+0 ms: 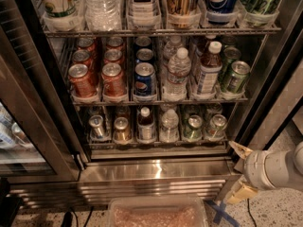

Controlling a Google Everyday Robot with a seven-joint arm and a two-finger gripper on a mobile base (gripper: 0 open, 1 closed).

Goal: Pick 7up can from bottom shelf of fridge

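Observation:
The fridge (156, 171) stands open with its dark racks facing me. On the bottom shelf (156, 144) two green 7up cans with silver tops stand side by side at the right, one (193, 127) left of the other (218, 125). More green cans show behind them. My gripper (238, 171) is at the lower right, outside the fridge and below the bottom shelf, level with the steel base panel. Its two cream fingers are spread apart, one high and one low, holding nothing. It is right of and below the nearest 7up can.
The bottom shelf also holds a silver can (97, 126), a gold can (121, 129), a dark bottle (146, 124) and a water bottle (169, 125). Red cans (83, 79), a Pepsi can (144, 79) and bottles fill the middle shelf. A plastic bin (156, 214) sits on the floor below. The glass door (28, 126) at left is shut.

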